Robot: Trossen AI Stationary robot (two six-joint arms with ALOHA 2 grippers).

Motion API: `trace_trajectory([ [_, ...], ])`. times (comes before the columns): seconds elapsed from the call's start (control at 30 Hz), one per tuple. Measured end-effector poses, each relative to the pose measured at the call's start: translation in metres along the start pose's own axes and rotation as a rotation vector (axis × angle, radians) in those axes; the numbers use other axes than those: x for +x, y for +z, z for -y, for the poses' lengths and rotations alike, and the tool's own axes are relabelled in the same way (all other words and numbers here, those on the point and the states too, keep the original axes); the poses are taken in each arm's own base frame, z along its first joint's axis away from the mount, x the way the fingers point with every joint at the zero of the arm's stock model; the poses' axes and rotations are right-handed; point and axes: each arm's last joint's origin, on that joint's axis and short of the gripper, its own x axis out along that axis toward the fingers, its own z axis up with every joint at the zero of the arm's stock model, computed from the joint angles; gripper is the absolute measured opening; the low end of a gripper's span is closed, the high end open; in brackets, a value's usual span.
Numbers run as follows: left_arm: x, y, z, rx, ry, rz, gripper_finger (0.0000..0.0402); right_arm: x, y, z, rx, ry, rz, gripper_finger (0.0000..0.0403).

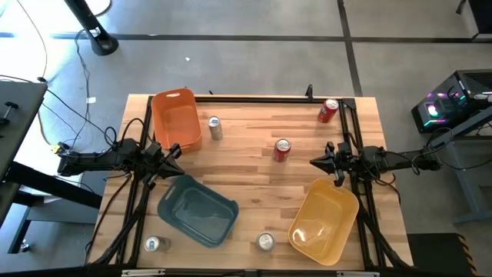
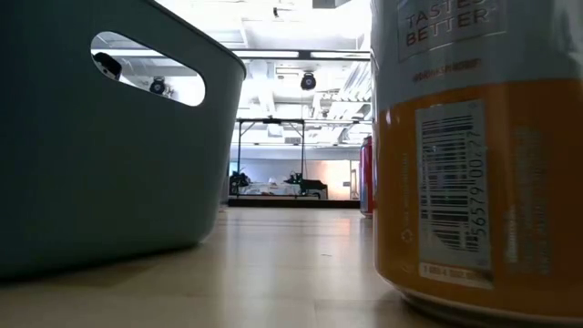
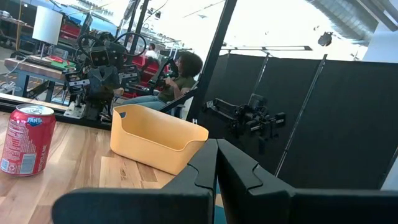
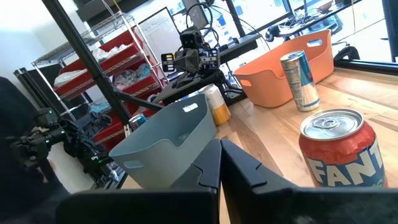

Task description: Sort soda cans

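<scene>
Two arms are lying low and level at mid-height in the high view, the left tool (image 1: 171,158) at the left edge and the right tool (image 1: 319,161) at the right edge, both with fingers pressed together. Five cans are showing on the wooden table (image 1: 246,188): a slim silver can (image 1: 214,128) beside the orange bin (image 1: 177,118), a red can (image 1: 282,149) at center, another (image 1: 328,110) upper right, and two silver-topped cans (image 1: 156,244) (image 1: 265,241) along the bottom. Smooth plastic bins, grey (image 1: 198,211) and yellow (image 1: 324,220), are sitting lower down. Only the low view is showing an orange-labelled can (image 2: 478,155) close up.
</scene>
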Motion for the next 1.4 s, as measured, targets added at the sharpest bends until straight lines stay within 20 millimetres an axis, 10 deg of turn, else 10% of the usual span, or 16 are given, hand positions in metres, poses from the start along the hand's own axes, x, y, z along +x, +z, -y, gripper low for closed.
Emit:
trace_trajectory([
  [0.4,-0.001,0.004,-0.005,-0.058,0.191,0.103,0.0001,0.0,0.0,0.0,0.0,0.0,0.0,0.0],
  [0.67,-0.013,0.031,-0.011,-0.543,0.519,0.764,0.0001,0.0,0.0,0.0,0.0,0.0,0.001,0.0],
  [1.4,0.059,0.154,-0.006,-0.071,0.55,0.684,0.0001,0.0,0.0,0.0,0.0,0.0,0.001,0.0],
])
